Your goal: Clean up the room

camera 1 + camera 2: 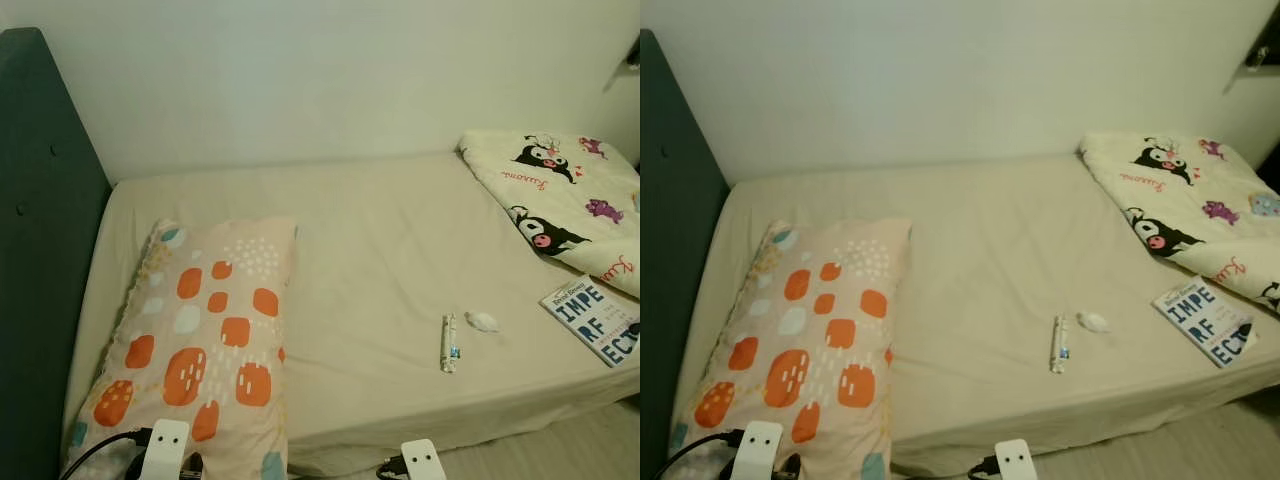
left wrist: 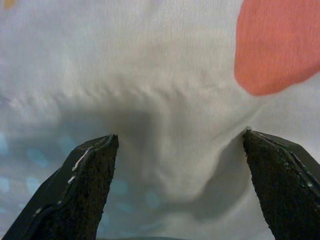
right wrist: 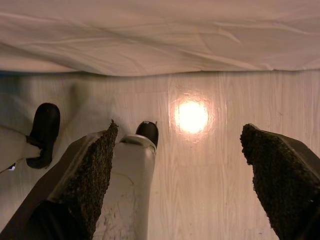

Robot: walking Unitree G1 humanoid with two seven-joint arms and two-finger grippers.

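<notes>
A beige-sheeted bed lies before me. On it lie a small white tube, a little white crumpled object beside it, and a book at the right edge. A pillow with orange patches lies at the left. My left gripper is open, just above the pillow's fabric, with nothing between its fingers. My right gripper is open too, hanging over the wooden floor by the bed's edge.
A cream blanket with cartoon figures is bunched at the bed's far right. A dark green headboard stands on the left, a pale wall behind. My own leg and black foot are below the right gripper.
</notes>
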